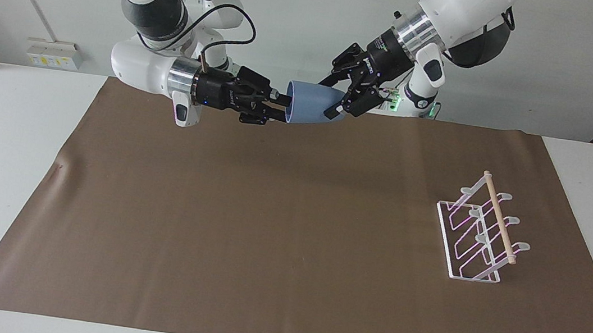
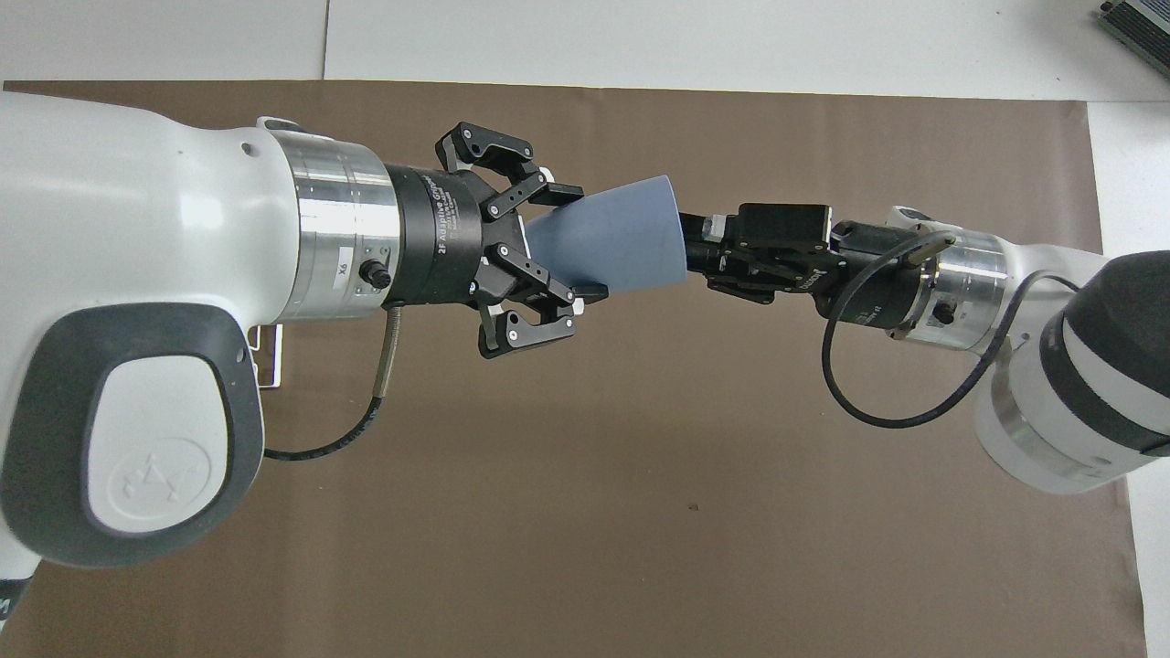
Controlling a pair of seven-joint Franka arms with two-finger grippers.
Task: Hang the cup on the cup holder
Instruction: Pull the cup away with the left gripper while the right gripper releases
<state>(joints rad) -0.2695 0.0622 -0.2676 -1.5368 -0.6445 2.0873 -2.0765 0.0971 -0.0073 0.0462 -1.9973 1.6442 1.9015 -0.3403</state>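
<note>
Hanging in the air above the half of the brown mat (image 1: 288, 233) away from the robots, the cup (image 1: 311, 104) lies on its side between the two grippers, its narrow bottom toward the left arm and its wide rim toward the right arm. The left gripper (image 1: 345, 100) is clenched on the cup's narrow end: in the overhead view its fingers (image 2: 558, 194) press against the tapered wall on either side while the outer links splay out. The right gripper (image 1: 279, 105) sits just at the cup's open rim, its tips reaching into the mouth; in the facing view no gap shows between them and the rim, though I cannot tell for certain whether they touch it. The right gripper's fingers are partly open, and they point straight at the cup's opening.

The cup holder (image 1: 477, 234) stands on the mat toward the left arm's end of the bench (image 1: 4, 153), well apart from the cup and no farther from the robots than the grippers. It is upright on its rectangular base, with the wooden dowel (image 1: 499, 217) running along the top and its rounded prongs bare. In the overhead view only a corner of its white wire shows under the left arm.
</note>
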